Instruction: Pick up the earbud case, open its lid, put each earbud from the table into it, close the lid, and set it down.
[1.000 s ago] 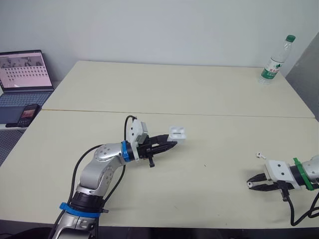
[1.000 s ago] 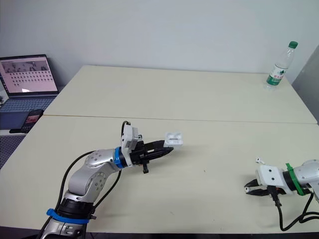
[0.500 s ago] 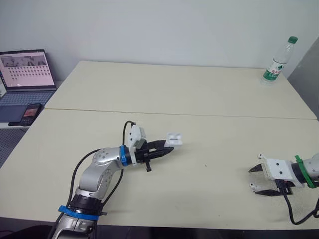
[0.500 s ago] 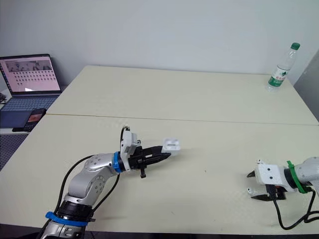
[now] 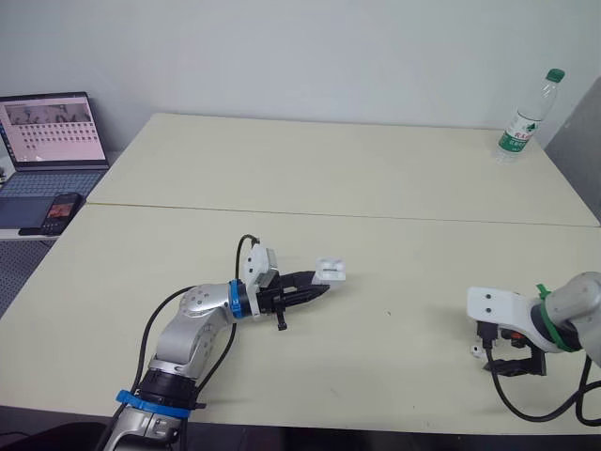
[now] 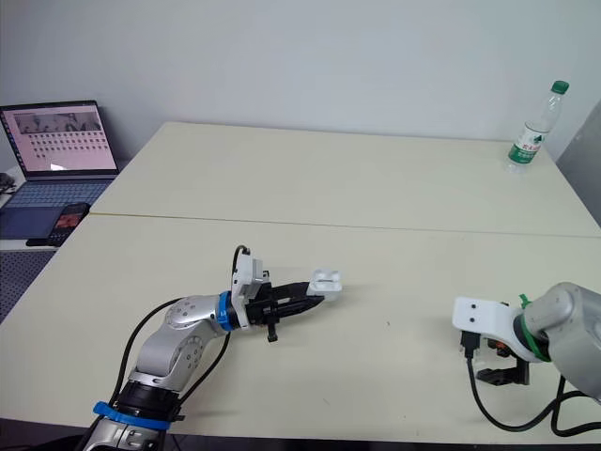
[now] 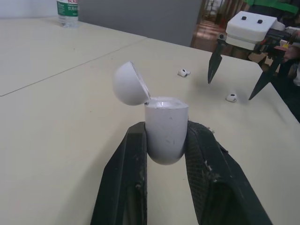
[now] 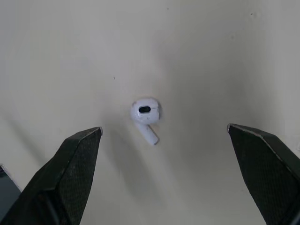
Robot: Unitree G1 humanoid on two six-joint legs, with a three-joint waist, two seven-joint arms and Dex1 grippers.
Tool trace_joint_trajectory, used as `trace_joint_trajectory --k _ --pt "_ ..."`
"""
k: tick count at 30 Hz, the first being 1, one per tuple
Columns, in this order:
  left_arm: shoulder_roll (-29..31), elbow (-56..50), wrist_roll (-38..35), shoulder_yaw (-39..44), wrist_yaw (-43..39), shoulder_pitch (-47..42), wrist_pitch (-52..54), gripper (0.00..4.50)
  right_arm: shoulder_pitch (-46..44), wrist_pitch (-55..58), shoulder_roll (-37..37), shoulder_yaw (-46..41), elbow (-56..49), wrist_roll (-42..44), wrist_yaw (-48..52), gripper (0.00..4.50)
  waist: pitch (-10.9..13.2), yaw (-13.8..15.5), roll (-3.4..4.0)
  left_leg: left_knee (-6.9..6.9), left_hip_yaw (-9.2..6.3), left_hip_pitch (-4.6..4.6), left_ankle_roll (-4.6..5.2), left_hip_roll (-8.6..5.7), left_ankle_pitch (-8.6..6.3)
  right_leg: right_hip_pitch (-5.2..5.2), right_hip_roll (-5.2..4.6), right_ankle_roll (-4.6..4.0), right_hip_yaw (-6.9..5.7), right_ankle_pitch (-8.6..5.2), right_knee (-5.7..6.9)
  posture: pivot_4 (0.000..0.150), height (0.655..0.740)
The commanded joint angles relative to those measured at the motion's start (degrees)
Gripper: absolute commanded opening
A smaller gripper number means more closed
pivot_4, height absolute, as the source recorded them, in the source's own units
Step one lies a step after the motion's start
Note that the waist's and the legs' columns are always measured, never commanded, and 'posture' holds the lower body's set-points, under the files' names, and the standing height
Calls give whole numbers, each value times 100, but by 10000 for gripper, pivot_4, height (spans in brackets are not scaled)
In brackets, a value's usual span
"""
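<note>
My left gripper (image 7: 164,140) is shut on the white earbud case (image 7: 165,126), held upright just above the middle of the table with its lid (image 7: 131,83) flipped open. Across the table to the right, my right gripper (image 8: 164,129) points straight down, open wide. One white earbud (image 8: 145,115) lies on the table between its fingertips, untouched. A second earbud (image 7: 183,72) lies on the table a little beyond it. In the left eye view, the right gripper (image 5: 502,359) hangs near the table's front right edge.
A plastic water bottle (image 5: 526,117) stands at the table's far right corner. A laptop (image 5: 52,132) and a phone (image 5: 56,211) sit on a side surface to the left. A seam (image 5: 376,218) runs across the table (image 5: 310,169).
My right gripper went from shut to wide open and swung from a slant to pointing down over an earbud. The left gripper keeps holding the open case in about the same place.
</note>
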Motion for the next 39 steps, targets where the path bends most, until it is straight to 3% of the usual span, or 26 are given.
trace_joint_trajectory --k 1,11,12,15,23,33,39 --pt "-41 -372 -6 6 101 -113 -14 7456 -316 445 -13 370 -136 -76 -138 44726 0 1 0 0 0 -2 0 -2 0 -1 -1 0 -1 0 0 1500 7362" --pt "-12 -636 -22 -18 233 -162 229 7456 -758 896 79 840 -162 156 -398 44726 0 -1 0 -1 3 -4 0 0 0 -7 2 1 -6 0 1 1500 7362" --pt "-5 -619 -20 -11 221 -162 221 7456 -776 904 99 864 -174 165 -430 43115 0 -1 0 -1 4 -3 0 0 0 -7 3 1 -6 0 2 1500 7362" --pt "-7 -545 -13 3 195 -177 190 7456 -850 971 173 923 -211 215 -494 35172 0 -1 0 0 5 -3 0 -1 0 -7 4 1 -6 0 1 1500 7362" --pt "-33 -555 -34 1 229 -181 243 7456 -888 1097 148 934 -324 448 -621 4390 0 -1 0 0 5 -4 0 0 -1 -7 4 1 -6 0 1 1500 7362" --pt "-50 -534 -56 12 224 -251 279 7456 -821 905 263 382 -321 830 -869 3662 1 -1 -1 -1 5 -4 0 -1 -1 -7 4 1 -7 0 1 1500 7362" --pt "-415 -437 42 -48 625 -508 305 7456 -1210 1244 1805 -1416 143 1718 -1289 3662 2 -6 -3 2 6 -4 1 2 0 -5 36 4 -2 2 4 1500 7362"
